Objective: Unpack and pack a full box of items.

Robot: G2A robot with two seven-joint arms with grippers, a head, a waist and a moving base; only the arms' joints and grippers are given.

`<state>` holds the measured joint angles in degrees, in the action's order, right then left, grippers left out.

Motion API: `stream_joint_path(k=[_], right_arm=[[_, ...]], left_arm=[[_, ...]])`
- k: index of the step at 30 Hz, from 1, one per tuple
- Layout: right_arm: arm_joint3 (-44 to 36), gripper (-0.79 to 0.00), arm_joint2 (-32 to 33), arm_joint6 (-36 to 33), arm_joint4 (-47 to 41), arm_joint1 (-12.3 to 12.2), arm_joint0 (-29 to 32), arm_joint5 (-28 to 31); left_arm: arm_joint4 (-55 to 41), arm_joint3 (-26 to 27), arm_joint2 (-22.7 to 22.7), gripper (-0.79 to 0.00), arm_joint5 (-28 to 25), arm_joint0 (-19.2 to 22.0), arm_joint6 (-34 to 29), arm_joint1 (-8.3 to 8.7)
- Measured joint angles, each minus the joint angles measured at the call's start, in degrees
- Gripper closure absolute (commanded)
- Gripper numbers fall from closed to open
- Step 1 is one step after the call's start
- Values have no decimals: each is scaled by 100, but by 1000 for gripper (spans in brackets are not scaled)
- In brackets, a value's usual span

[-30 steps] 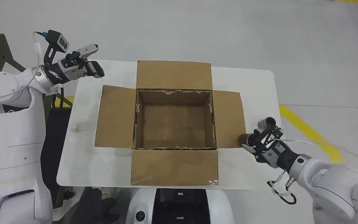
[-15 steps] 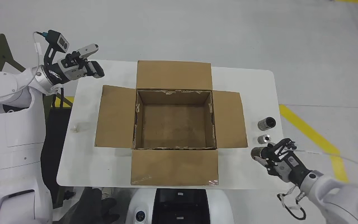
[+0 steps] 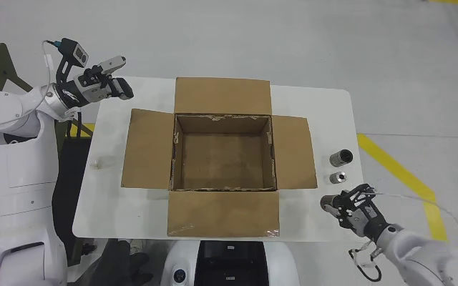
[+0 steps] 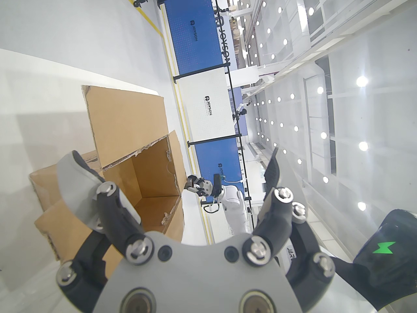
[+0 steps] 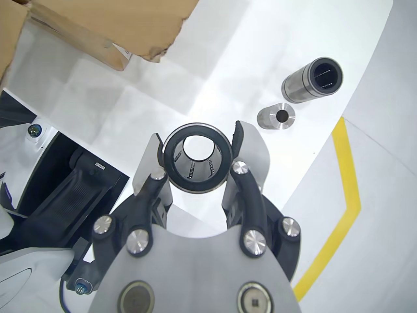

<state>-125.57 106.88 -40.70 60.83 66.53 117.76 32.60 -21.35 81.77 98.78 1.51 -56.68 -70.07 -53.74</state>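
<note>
A bearing (image 5: 208, 167) is being clamped by the right claw (image 5: 199, 139); the left claw (image 4: 172, 164) is being held wide open near the unfolded box (image 3: 223, 125).

- A white table (image 3: 329, 114) with rounded corners is set on a pale grey floor (image 3: 286, 36).
- A yellow line (image 3: 386, 159) is painted on the floor beyond the table's right edge.
- Blue panels (image 4: 192, 34) and a white panel (image 4: 205, 112) in black frames are lined up farther back in the hall.
- Rows of round lamps (image 4: 362, 81) are lit on the white ceiling (image 4: 374, 115).
</note>
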Motion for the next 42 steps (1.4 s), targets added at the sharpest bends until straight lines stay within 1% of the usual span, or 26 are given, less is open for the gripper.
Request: stream_joint_path(k=[12, 21, 30, 35, 42], right_arm=[[972, 0, -304, 411, 41, -28, -412, -252], [1350, 0, -441, 624, 82, -38, -610, -569], [1395, 0, -568, 846, 299, -43, -655, -871], [1377, 0, -597, 970, 367, -47, -651, -929], [1376, 0, -597, 971, 369, -47, -650, -931]], left_arm=[[0, 0, 0, -785, 0, 0, 0, 0], [0, 0, 0, -785, 0, 0, 0, 0], [0, 0, 0, -785, 0, 0, 0, 0], [0, 0, 0, -785, 0, 0, 0, 0], [0, 0, 0, -785, 0, 0, 0, 0]])
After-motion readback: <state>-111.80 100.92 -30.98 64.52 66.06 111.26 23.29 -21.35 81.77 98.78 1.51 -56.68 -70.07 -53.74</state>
